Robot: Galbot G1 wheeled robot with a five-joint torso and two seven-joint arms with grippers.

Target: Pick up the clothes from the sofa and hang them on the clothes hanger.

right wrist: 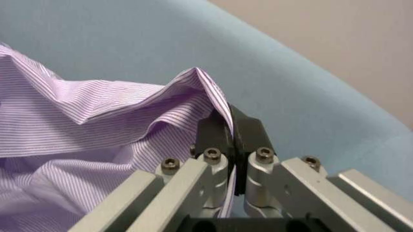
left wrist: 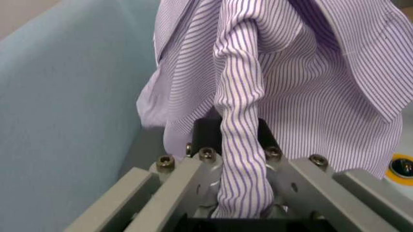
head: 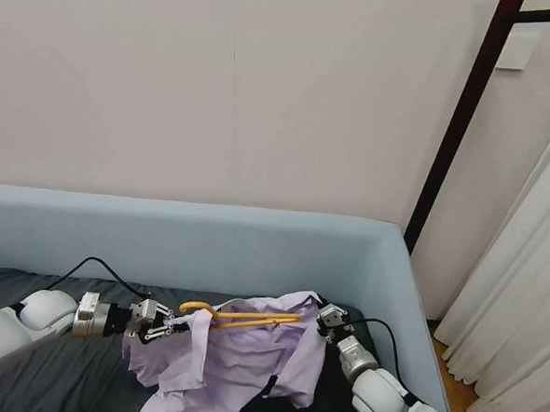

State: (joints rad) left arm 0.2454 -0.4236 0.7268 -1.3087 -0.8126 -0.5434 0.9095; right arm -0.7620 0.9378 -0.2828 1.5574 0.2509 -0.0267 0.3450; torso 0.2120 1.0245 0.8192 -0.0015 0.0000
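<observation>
Shirt: the striped shirt (head: 247, 358) lies bunched on the dark seat (head: 50, 370) of the pale blue sofa (head: 207, 244), near its right end. The shirt's upper edge is raised between the two grippers.
Hanger: the yellow hanger (head: 249, 318) lies across the top of the shirt, with its hook toward the left gripper.
Left gripper: the left gripper (head: 168, 327) is at the shirt's left side, its fingers (left wrist: 205, 133) closed around a rolled fold of cloth.
Right gripper: the right gripper (head: 327, 317) is at the shirt's right side by the sofa corner, its fingers (right wrist: 213, 133) pinched tight on a raised fold.
</observation>
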